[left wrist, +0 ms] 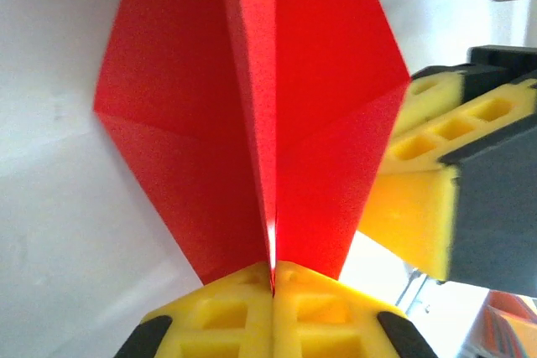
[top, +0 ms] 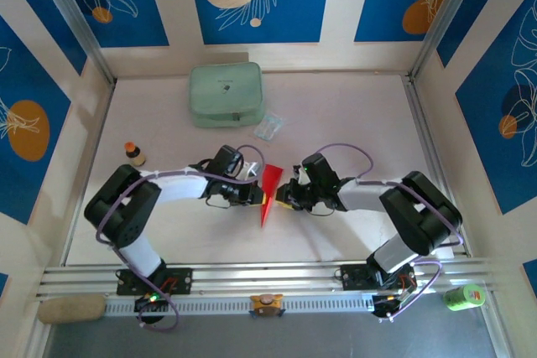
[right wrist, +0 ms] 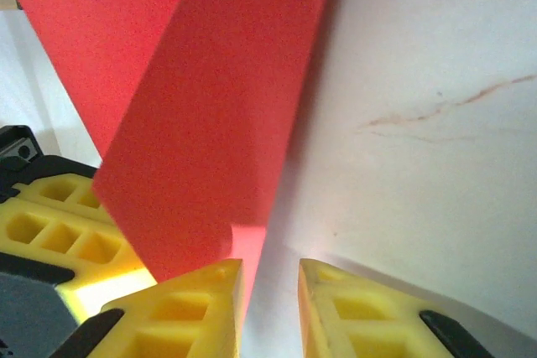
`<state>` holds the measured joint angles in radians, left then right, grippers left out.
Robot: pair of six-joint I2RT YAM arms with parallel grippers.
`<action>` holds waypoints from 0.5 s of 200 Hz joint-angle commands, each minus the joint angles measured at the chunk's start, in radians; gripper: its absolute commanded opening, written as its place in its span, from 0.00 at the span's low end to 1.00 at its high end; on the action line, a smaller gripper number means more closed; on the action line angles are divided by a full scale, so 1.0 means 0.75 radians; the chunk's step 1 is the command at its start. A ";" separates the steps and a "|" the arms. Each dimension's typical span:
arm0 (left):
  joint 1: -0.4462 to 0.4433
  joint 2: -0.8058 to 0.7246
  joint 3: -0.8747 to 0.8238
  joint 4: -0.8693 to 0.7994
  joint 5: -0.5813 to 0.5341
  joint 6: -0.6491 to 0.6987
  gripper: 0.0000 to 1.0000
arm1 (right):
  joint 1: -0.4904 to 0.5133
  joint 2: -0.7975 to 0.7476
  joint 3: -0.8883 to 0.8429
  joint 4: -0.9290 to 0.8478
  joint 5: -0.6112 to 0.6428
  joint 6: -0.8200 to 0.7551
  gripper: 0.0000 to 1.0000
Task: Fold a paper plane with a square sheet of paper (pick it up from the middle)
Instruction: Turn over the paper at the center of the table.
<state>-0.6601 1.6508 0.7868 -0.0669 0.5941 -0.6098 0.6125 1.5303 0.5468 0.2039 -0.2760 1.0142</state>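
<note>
paper plane [top: 270,189]: red, creased; centre fold pinched tight between the tips of left pincer [left wrist: 273,276]; right pincer [right wrist: 270,287] narrowly parted, paper edge at its gap.

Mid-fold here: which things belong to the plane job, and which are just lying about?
In the job: folded red paper; left fingers, shut on it; right fingers, open beside it.
Lying about: pale green pouch; clear plastic packet; small orange-capped bottle.
</note>
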 commanded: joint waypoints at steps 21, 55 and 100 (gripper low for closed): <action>-0.114 -0.106 0.157 -0.441 -0.515 0.096 0.00 | -0.019 -0.138 -0.034 -0.123 0.115 -0.011 0.28; -0.193 -0.096 0.216 -0.570 -0.762 0.063 0.00 | -0.020 -0.161 -0.032 -0.137 0.119 -0.005 0.29; -0.258 -0.024 0.248 -0.613 -0.825 0.038 0.00 | -0.020 -0.159 -0.037 -0.137 0.123 0.006 0.30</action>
<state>-0.8299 1.5986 0.9493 -0.4576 0.0509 -0.5705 0.6018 1.4250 0.5400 0.1246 -0.1967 1.0149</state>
